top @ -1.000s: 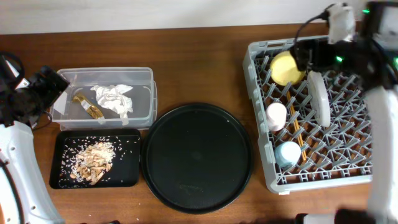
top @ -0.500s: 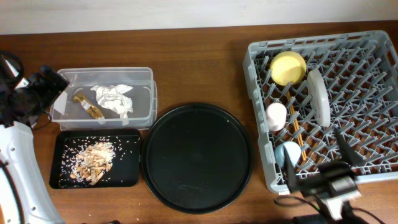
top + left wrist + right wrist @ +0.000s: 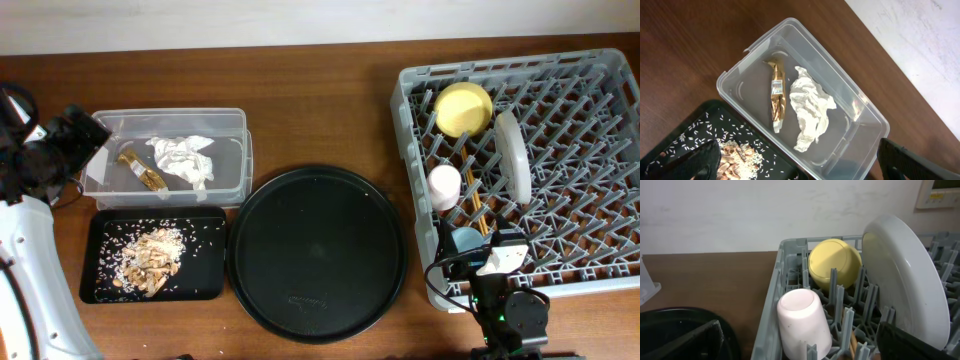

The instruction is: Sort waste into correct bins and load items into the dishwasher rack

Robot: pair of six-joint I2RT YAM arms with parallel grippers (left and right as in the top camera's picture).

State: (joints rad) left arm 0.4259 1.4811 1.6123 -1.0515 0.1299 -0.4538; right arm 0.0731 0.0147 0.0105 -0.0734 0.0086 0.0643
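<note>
The grey dishwasher rack point(image 3: 560, 170) holds the yellow bowl point(image 3: 463, 108), the white plate point(image 3: 513, 155) on edge, the pink cup point(image 3: 445, 186), the light blue cup point(image 3: 462, 240) and the chopsticks point(image 3: 478, 205). The clear tub point(image 3: 230, 150) holds the white tissue point(image 3: 183, 158) and the gold-brown wrapper point(image 3: 140, 170). The shallow black tray point(image 3: 205, 275) holds the tan scraps point(image 3: 150, 258). My left gripper point(image 3: 800, 170) is open and empty above tub and tray. My right gripper point(image 3: 800, 350) is open and empty at the rack's front edge, facing the pink cup point(image 3: 804, 322).
A large round black tray point(image 3: 318, 252) lies between the bins and the rack. The left arm point(image 3: 40, 160) stands at the table's left edge. The right arm point(image 3: 505, 300) rises at the front edge, partly over the blue cup. A wall is behind the table.
The right arm has left the rack's far right corner and now sits low at the rack's front edge. The left arm and all objects have not moved.
</note>
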